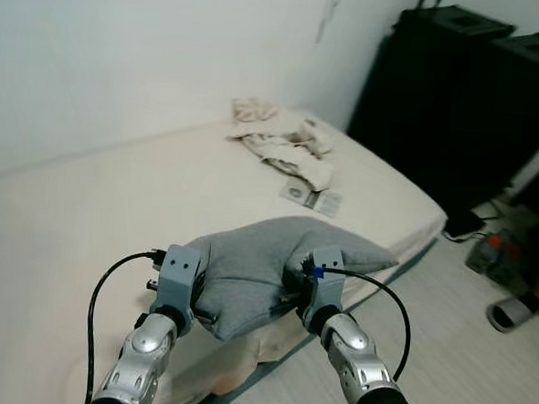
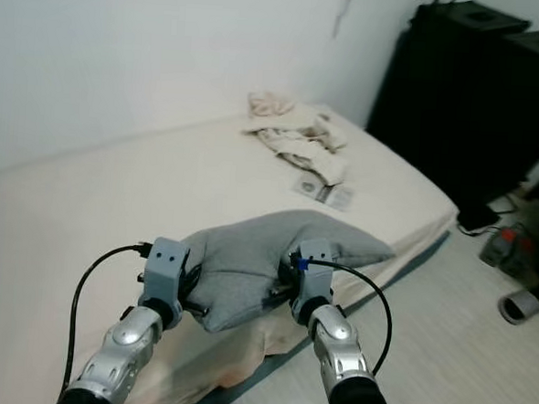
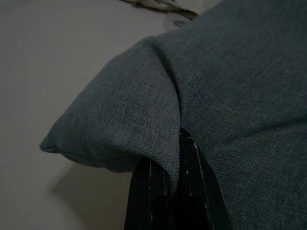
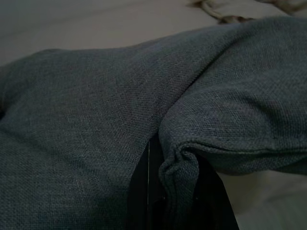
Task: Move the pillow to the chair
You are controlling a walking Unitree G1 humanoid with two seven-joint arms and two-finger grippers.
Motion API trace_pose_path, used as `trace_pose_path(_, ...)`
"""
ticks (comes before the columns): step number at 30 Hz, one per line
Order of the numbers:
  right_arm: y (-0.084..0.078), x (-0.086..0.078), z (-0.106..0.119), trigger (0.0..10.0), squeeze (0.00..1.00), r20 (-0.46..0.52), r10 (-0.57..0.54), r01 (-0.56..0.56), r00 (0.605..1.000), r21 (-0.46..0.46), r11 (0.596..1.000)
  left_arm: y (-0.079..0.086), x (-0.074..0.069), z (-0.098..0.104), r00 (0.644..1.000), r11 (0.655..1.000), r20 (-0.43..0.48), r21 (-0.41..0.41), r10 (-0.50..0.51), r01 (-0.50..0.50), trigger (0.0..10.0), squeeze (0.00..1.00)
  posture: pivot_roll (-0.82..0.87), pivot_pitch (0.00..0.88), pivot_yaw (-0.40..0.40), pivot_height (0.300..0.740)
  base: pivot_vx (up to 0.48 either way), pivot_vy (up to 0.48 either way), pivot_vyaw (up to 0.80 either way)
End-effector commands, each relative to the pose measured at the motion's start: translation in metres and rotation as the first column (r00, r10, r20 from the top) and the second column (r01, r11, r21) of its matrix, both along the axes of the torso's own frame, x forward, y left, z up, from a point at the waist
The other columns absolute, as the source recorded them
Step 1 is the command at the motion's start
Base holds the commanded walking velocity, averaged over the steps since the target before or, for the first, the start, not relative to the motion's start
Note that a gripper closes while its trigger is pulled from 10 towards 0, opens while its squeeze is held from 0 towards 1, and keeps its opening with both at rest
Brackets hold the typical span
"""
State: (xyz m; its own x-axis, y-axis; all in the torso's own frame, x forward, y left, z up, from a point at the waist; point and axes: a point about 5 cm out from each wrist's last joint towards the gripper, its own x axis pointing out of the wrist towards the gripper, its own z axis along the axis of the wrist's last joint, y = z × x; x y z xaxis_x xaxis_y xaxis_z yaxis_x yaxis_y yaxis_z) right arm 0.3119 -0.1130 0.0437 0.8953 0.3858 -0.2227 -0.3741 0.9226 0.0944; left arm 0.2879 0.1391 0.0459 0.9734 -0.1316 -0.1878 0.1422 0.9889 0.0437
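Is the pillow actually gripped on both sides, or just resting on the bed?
Gripped on both sides: the grey pillow bunches into folds around the left gripper and right gripper, above the bed edge.

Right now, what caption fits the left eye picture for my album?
Both grippers, left and right, pinch a grey pillow over the bed.

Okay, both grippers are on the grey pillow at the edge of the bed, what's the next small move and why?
Probably turn right with it, away from the bed. The left gripper and right gripper each pinch a fold of the grey pillow, which is already held up above the edge of the bed. No chair is visible yet, so turn to look for it.
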Motion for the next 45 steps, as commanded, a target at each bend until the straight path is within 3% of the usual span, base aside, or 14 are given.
trace_pose_path(1, -0.015, -0.001, -0.002, 10.0, 0.00, -0.002, -0.040, 0.040, 0.999, -0.017, 0.999, 0.025, 0.001, 0.004, 0.993, 0.993, 0.032, 0.038, 0.111, -0.112, 10.0, 0.00, 0.04, 0.073, -0.062, 0.740, 0.000, 0.000, -0.80)
trace_pose_path(14, -0.010, 0.001, 0.000, 10.0, 0.00, 0.001, -0.036, 0.036, 0.999, -0.007, 0.999, 0.030, -0.001, 0.006, 0.992, 0.991, 0.044, 0.049, 0.122, -0.124, 10.0, 0.00, 0.05, 0.073, -0.056, 0.740, 0.000, 0.000, -0.80)
trace_pose_path(27, -0.016, -0.001, -0.005, 10.0, 0.00, -0.021, -0.046, 0.046, 0.999, -0.016, 0.999, 0.031, -0.001, 0.005, 0.989, 0.988, 0.044, 0.053, 0.143, -0.145, 10.0, 0.00, 0.04, 0.071, -0.053, 0.740, 0.000, 0.000, -0.80)
trace_pose_path(45, -0.017, -0.004, -0.011, 10.0, 0.00, -0.029, -0.067, 0.066, 0.997, -0.032, 0.997, 0.038, 0.006, 0.011, 0.994, 0.989, 0.049, 0.105, 0.101, -0.106, 10.0, 0.00, 0.07, 0.036, 0.009, 0.740, 0.000, 0.000, -0.80)
